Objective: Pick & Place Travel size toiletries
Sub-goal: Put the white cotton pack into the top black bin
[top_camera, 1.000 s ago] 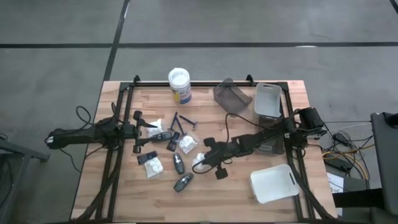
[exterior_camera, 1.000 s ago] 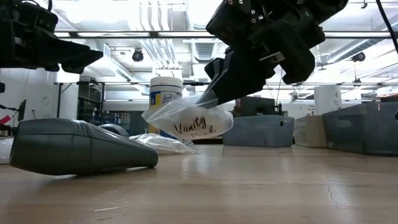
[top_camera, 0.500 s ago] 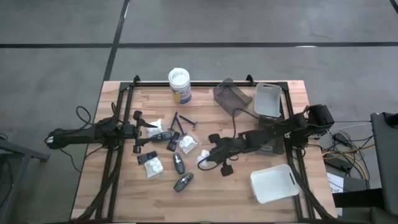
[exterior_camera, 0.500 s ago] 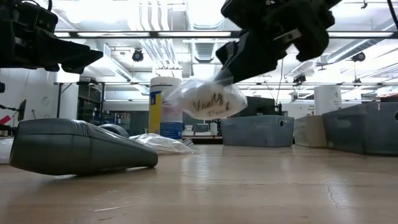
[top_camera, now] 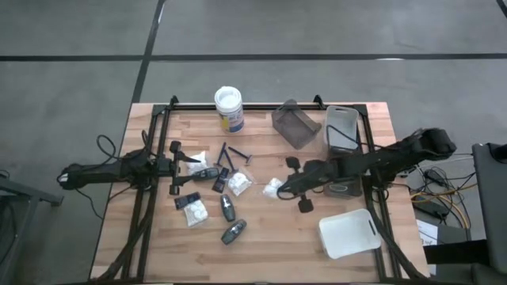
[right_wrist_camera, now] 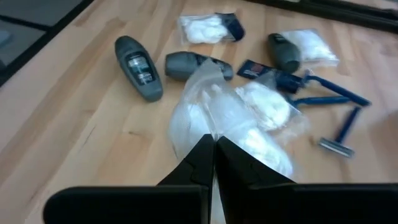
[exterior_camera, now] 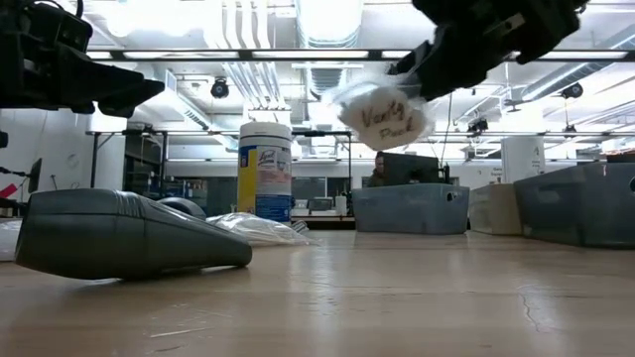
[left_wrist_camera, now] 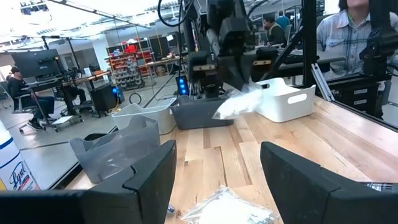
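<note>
Moved: right gripper (top_camera: 282,188) has carried its white packet (top_camera: 273,188) from beside the clutter toward the table's right half, and in the low view the packet (exterior_camera: 382,115) now hangs higher than a second ago.
Right fingers: pinched fully together on the packet's clear top edge (right_wrist_camera: 208,134); the bag dangles below them, off the wood.
Left fingers: left gripper (top_camera: 176,169) hovers at the table's left side with a wide gap between its fingers (left_wrist_camera: 149,180), nothing in it.
Hard to make out: the packet's handwriting seems to read "Vanity Pack", though I can't be sure; the right arm's own fingertips are in sight in the low view, at the packet's top.
Hidden: the dark grey tray (top_camera: 345,187) lies mostly under the right arm.
Remaining toiletries: grey oval bottles (top_camera: 233,231), more white packets (top_camera: 191,210) and blue razors (top_camera: 236,153) lie scattered left of centre.
Around: white-lidded jar (top_camera: 228,108) at the far edge; clear grey bin (top_camera: 294,123) and a grey tray (top_camera: 341,127) beside it; white tray (top_camera: 348,235) at the near right corner.
In the way: a grey bottle (exterior_camera: 119,234) fills the low view's left foreground.
Beyond the table: a person (left_wrist_camera: 351,31) in a plaid shirt.
</note>
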### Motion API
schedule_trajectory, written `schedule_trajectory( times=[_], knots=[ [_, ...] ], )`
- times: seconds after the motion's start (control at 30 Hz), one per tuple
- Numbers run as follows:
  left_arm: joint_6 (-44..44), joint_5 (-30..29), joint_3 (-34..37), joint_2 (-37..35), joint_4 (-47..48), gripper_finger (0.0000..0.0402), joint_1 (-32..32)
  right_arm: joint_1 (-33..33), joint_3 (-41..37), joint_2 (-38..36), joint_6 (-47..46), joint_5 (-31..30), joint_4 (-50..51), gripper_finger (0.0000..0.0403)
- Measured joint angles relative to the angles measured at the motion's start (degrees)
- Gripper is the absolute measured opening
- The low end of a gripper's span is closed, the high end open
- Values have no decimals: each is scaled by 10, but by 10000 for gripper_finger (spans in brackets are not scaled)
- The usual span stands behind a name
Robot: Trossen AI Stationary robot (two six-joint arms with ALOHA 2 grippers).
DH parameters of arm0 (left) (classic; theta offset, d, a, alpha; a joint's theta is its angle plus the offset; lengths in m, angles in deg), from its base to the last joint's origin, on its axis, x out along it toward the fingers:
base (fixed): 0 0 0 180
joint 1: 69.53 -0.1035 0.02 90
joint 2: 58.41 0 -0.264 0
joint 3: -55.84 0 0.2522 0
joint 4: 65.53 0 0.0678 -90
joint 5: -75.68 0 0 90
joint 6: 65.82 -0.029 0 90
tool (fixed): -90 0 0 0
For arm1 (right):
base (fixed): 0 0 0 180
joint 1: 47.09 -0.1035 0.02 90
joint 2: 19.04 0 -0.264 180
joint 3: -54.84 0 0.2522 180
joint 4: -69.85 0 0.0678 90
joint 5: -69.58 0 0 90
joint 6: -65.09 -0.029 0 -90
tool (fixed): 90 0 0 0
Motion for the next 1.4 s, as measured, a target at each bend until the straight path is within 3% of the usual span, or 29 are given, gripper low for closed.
schedule_trajectory(
  times=[0.3,0.63,0.87,1.4],
  knots=[
    [0,0,0,2,0,239,0,0,-81,-122,-36,-76,0,8],
    [0,0,0,2,-1,239,0,5,-135,-223,-74,-237,0,8],
    [0,0,0,2,-1,239,0,48,-133,-227,-74,-241,-1,8],
    [0,0,0,2,-1,239,0,255,-123,-227,-74,-237,-66,8]
  ],
)
